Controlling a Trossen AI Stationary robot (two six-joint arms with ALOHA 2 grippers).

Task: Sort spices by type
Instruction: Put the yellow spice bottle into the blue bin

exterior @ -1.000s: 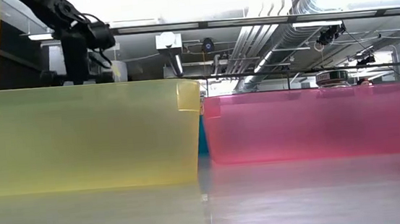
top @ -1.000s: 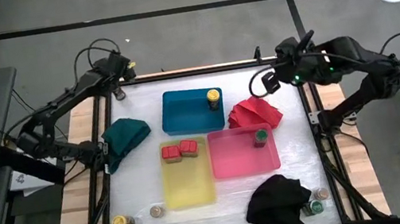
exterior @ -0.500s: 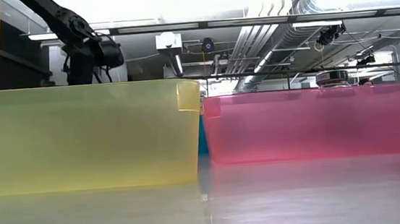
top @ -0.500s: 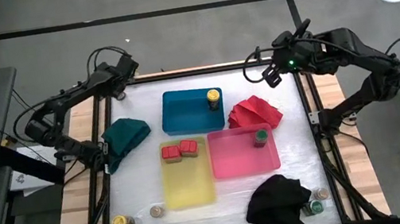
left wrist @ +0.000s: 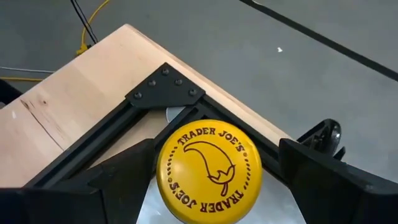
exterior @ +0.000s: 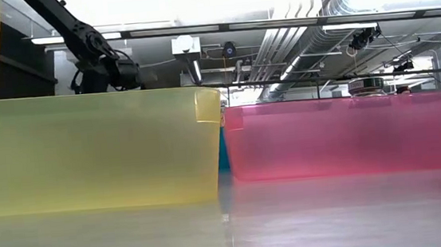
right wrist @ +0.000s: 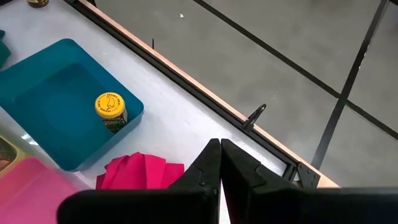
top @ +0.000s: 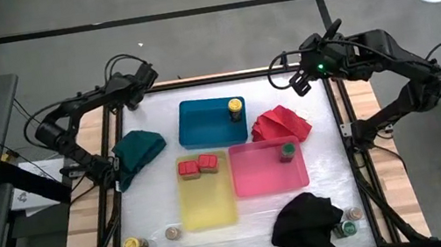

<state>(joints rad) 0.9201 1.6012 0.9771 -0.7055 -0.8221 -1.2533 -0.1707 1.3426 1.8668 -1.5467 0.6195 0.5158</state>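
The left gripper [top: 129, 98] hangs over the far left corner of the white-topped table [top: 263, 223], and in its wrist view its jaws stand on either side of a round yellow-lidded spice jar [left wrist: 208, 172] printed "Trader Joe's", with the dark fingers [left wrist: 320, 174] close against the lid on both sides; whether they actually press on the jar I cannot tell. The right gripper [top: 296, 83] hovers over the far right corner, its jaws closed together and holding nothing. On the table, a blue plastic tray [top: 199, 127] sits at the far middle with 1 yellow-lidded jar [top: 236, 107] standing in its right far corner. In front of it, a yellow plastic tray [top: 208, 201] holds 2 red square-lidded jars [top: 198, 166] side by side at its far end, and just beside it to the right a pink plastic tray [top: 258, 180] holds 1 green-lidded jar [top: 287, 151] near its far right corner. A crumpled red cloth [top: 281, 123] lies touching the pink tray's far edge, a teal cloth [top: 138, 149] lies to the left of the blue tray, and a black cloth [top: 306, 223] lies at the near right. By the near left edge stand another yellow-lidded jar [top: 132, 245] and a silvery-lidded jar [top: 172, 233]; beside the black cloth at the near right are a second green-lidded jar [top: 348, 228] and a second silvery-lidded jar [top: 355, 213].
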